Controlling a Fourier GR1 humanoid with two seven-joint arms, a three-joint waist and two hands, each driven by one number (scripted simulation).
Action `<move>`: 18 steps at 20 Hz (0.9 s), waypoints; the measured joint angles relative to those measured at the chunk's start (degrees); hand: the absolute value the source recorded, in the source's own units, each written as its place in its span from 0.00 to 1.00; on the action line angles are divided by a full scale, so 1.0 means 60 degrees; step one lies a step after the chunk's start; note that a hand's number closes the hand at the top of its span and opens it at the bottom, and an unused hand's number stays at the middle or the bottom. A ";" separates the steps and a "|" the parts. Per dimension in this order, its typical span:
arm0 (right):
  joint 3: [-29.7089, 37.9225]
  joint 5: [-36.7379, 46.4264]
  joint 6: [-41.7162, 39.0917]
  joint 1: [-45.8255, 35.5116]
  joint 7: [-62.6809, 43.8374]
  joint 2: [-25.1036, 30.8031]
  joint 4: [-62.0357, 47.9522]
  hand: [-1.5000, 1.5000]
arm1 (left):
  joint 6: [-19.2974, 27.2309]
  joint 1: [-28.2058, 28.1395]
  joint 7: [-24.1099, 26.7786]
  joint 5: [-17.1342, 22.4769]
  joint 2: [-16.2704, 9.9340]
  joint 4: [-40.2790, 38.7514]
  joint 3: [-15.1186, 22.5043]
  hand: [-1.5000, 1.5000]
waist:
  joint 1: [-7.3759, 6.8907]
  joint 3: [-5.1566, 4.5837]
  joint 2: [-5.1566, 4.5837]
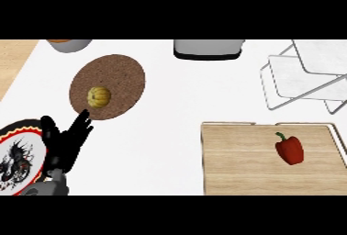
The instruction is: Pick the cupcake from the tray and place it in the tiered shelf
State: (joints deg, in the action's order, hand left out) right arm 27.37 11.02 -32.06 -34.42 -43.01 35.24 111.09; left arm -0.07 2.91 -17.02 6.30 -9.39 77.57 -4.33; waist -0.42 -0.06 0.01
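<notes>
Approach step: left hand, fingers straight and holding nothing, sits just below the round tray. Cupcake ungrasped on the tray. Next move likely needs reaching up over the cupcake and closing round it.

Yellow cupcake on round brown tray; wire shelf well apart.

A rough, cork-like round tray sits near the worktop's back-left corner, a matt wood-grained board at its front-right edge.
</notes>
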 measured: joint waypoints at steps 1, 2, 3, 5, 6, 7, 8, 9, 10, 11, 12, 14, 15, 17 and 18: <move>0.0106 -0.0019 0.0015 -0.0283 0.0103 0.0243 -0.0452 1.00 | -0.0011 -0.0028 -0.0096 0.0026 -0.0033 0.0128 -0.0016 0.50 | -0.0018 -0.0001 -0.0003; 0.0181 -0.0005 0.0030 -0.0507 0.0279 0.0470 -0.0917 1.00 | -0.0004 -0.0040 -0.0002 -0.0026 -0.0017 0.0066 -0.0006 0.50 | -0.0022 0.0000 -0.0007; 0.0194 -0.0013 0.0056 -0.0773 0.0284 0.0667 -0.1294 1.00 | -0.0073 -0.0082 0.0013 0.0024 -0.0033 0.0077 -0.0035 0.50 | -0.0026 0.0002 -0.0008; 0.0084 0.0185 0.0161 -0.1308 0.0640 0.1081 -0.2202 1.00 | -0.0133 -0.0007 0.0084 0.0009 -0.0032 -0.0082 -0.0042 0.50 | -0.0046 0.0001 -0.0019; 0.0033 0.0234 0.0203 -0.1530 0.0810 0.1240 -0.2617 1.00 | -0.0085 0.0106 0.0023 -0.0031 -0.0019 -0.0117 -0.0035 0.50 | -0.0045 0.0002 -0.0021; -0.0003 0.0329 0.0243 -0.1712 0.1124 0.1417 -0.3132 1.00 | -0.0089 0.0130 -0.0051 -0.0016 -0.0018 -0.0053 -0.0034 0.50 | -0.0061 0.0002 -0.0025; -0.0068 0.0439 0.0306 -0.1854 0.1433 0.1549 -0.3592 1.00 | -0.0041 0.0066 -0.0086 -0.0049 0.0054 0.0054 0.0028 0.50 | -0.0073 0.0004 -0.0027; -0.0069 0.0455 0.0267 -0.1981 0.1715 0.1736 -0.4027 1.00 | -0.0046 0.0067 -0.0096 -0.0046 0.0055 0.0071 0.0018 0.50 | -0.0071 0.0004 -0.0028; -0.0191 0.0590 0.0336 -0.2113 0.2040 0.1821 -0.4499 1.00 | -0.0059 0.0070 -0.0098 -0.0034 0.0058 0.0065 0.0009 0.50 | -0.0086 0.0005 -0.0033; -0.0296 0.0687 0.0371 -0.2175 0.2354 0.1885 -0.4862 1.00 | -0.0093 -0.0002 -0.0157 -0.0013 0.0011 0.0209 -0.0007 0.50 | -0.0096 0.0006 -0.0034; -0.0421 0.0799 0.0377 -0.2296 0.2659 0.1985 -0.5290 1.00 | -0.0145 -0.0028 -0.0103 0.0000 -0.0023 0.0202 -0.0035 0.50 | -0.0107 0.0007 -0.0038; -0.0686 0.0964 0.0331 -0.2573 0.3133 0.2162 -0.5971 1.00 | -0.0147 -0.0013 -0.0071 -0.0023 0.0005 0.0153 -0.0032 0.50 | -0.0110 0.0009 -0.0041; -0.0815 0.1054 0.0317 -0.2698 0.3364 0.2232 -0.6293 1.00 | -0.0192 0.0019 0.0026 -0.0009 -0.0021 0.0014 -0.0089 0.50 | -0.0105 0.0007 -0.0042; -0.1080 0.1384 0.0541 -0.2872 0.3952 0.2277 -0.6933 1.00 | -0.0213 -0.0035 0.0037 -0.0064 -0.0055 0.0036 -0.0081 0.50 | -0.0122 0.0007 -0.0048; -0.1177 0.1517 0.0638 -0.2957 0.4260 0.2301 -0.7289 1.00 | -0.0232 0.0044 0.0103 -0.0043 -0.0070 -0.0094 -0.0144 0.50 | -0.0118 0.0006 -0.0050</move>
State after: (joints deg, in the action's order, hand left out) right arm 20.30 20.12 -28.23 -52.16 -17.45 49.04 67.35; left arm -1.46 3.17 -16.40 6.04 -9.81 77.01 -5.19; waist -1.13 -0.02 -0.29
